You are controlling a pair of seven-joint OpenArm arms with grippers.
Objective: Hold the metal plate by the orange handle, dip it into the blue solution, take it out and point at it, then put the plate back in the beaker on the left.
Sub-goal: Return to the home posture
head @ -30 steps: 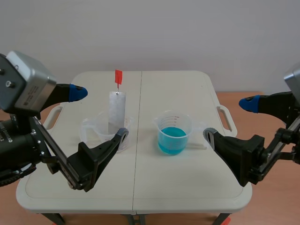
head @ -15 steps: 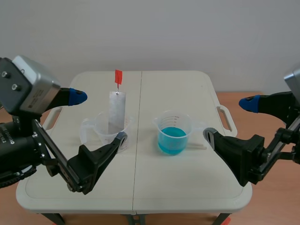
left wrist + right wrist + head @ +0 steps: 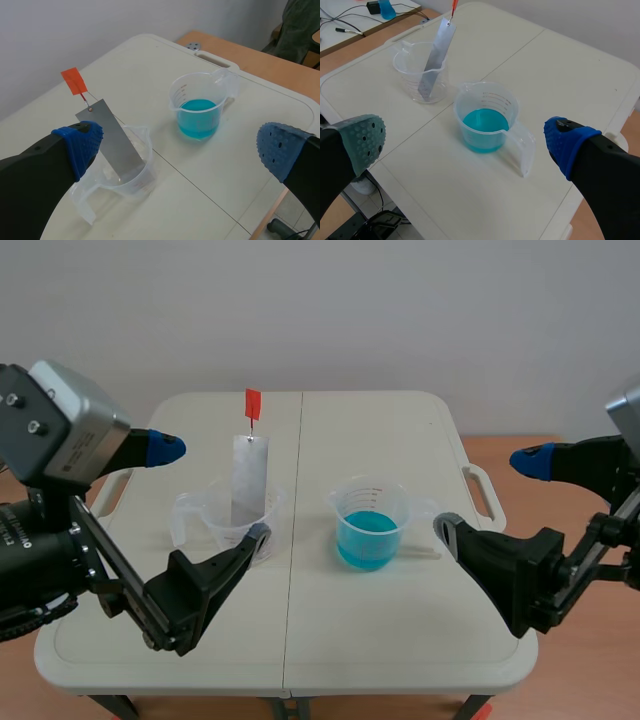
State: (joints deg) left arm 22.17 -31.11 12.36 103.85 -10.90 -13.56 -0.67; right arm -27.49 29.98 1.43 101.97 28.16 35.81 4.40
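Grasping comes first: our left gripper (image 3: 216,490) and right gripper (image 3: 482,494) gape wide, empty. Next we should pinch the orange handle (image 3: 252,403), upper left of centre.

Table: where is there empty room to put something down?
The table is bare behind both beakers, and along the near edge between the left claw and right claw. A narrower gap lies between the left beaker and blue beaker. Crowded: around the left beaker, with the plate in it and the left claw close.
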